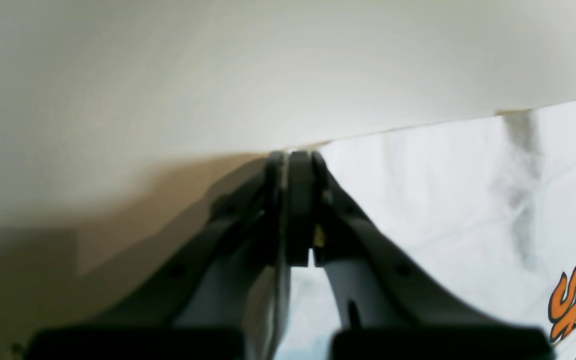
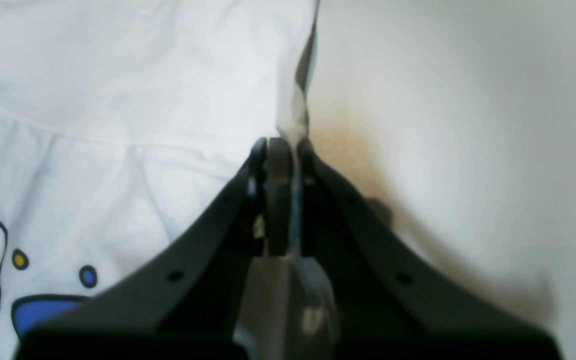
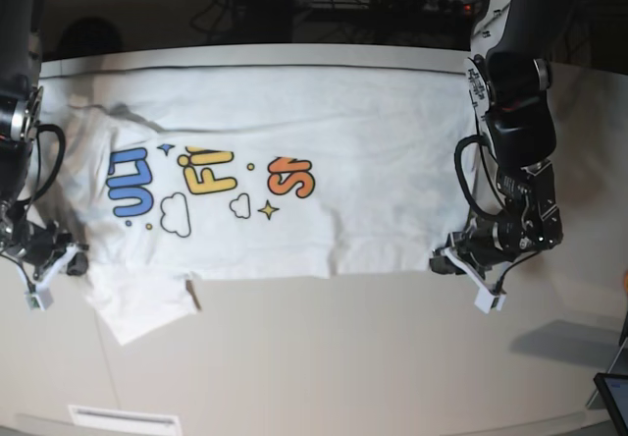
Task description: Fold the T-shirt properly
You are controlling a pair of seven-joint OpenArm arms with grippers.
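T-shirt partly folded on white worktop, print side up, lettering across middle. Left pincer clamped on shirt edge, thin white fabric pinched between closed jaws, at shirt's bottom corner on base view's right. Right pincer closed on opposite edge near sleeve, cloth strip caught in jaws. Both arms low at worktop level.

T-shirt print cut off by folded-over cloth
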